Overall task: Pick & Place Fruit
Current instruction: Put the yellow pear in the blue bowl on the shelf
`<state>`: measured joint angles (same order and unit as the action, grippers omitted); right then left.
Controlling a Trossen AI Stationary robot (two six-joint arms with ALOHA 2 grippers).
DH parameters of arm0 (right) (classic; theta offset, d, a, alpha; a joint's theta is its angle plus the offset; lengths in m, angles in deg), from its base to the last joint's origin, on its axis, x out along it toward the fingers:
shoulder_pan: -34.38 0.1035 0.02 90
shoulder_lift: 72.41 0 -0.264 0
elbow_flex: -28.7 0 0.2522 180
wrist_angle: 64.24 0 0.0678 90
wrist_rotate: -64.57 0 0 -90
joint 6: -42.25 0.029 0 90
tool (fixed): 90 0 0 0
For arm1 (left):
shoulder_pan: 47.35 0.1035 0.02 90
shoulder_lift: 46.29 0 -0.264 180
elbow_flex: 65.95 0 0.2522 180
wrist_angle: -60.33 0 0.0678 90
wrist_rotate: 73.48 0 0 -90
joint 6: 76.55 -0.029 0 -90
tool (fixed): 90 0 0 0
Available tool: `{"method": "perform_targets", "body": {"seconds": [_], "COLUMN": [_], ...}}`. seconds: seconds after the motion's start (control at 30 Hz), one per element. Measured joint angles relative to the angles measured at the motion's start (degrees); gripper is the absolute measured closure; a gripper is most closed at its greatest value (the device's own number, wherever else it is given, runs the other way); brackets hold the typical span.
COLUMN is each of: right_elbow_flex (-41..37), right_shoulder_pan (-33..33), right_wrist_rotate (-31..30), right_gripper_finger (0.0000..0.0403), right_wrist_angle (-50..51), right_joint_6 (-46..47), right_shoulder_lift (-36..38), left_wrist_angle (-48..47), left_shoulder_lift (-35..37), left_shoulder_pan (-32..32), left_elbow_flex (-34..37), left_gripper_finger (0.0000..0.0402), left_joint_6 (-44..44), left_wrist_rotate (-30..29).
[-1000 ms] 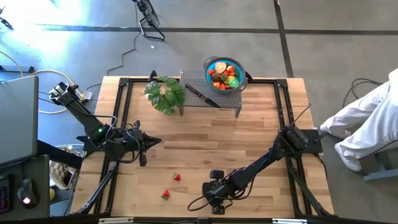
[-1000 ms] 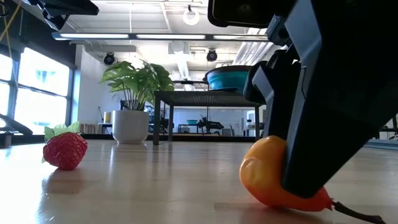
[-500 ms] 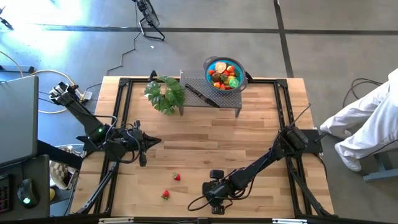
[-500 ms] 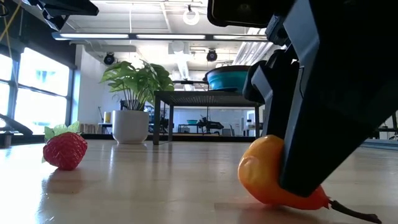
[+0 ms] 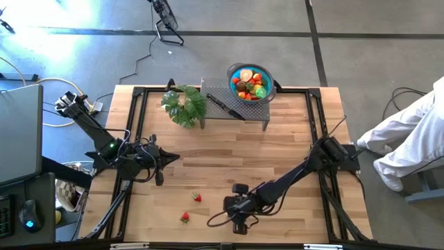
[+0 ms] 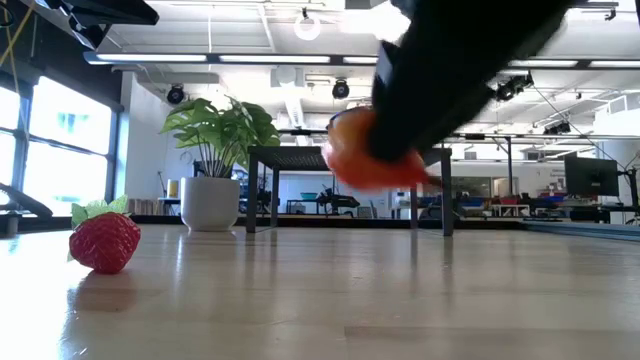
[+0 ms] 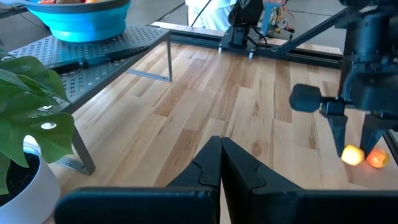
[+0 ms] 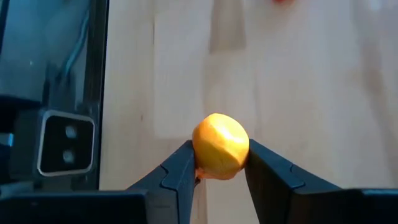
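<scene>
Now lifted, orange piece (image 8: 220, 147) off table (image 5: 277, 153), R end effector (image 8: 219, 163)

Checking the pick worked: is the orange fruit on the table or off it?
Off it. The right gripper is shut on the orange fruit, which the low view shows hanging clear above the table.

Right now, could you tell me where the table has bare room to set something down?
Bare wood between the mesh stand and the right tool. Crowded: the blue bowl, and two strawberries near that tool's orange fruit.
</scene>
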<state>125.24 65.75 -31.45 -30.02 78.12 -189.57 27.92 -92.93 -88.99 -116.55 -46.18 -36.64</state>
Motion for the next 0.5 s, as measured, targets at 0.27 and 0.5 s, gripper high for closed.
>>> {"method": "perform_targets", "body": {"seconds": [0.27,0.5], "right_elbow_flex": [0.00,0.07], "right_shoulder_pan": [-2.66,-4.99], "right_wrist_rotate": [-1.01,-4.79], "right_gripper_finger": [0.0289,0.0288], "right_wrist_angle": [0.90,1.91], "right_joint_6": [-0.36,-1.65], "right_shoulder_lift": [5.08,11.60], "left_wrist_angle": [0.00,0.08], "left_shoulder_lift": [0.00,0.00], "left_shoulder_pan": [0.02,0.02], "left_elbow_flex": [0.00,0.00], "left_gripper_finger": [0.0402,0.0402], "left_joint_6": [0.11,0.15], "left_wrist_rotate": [0.51,1.33]}}
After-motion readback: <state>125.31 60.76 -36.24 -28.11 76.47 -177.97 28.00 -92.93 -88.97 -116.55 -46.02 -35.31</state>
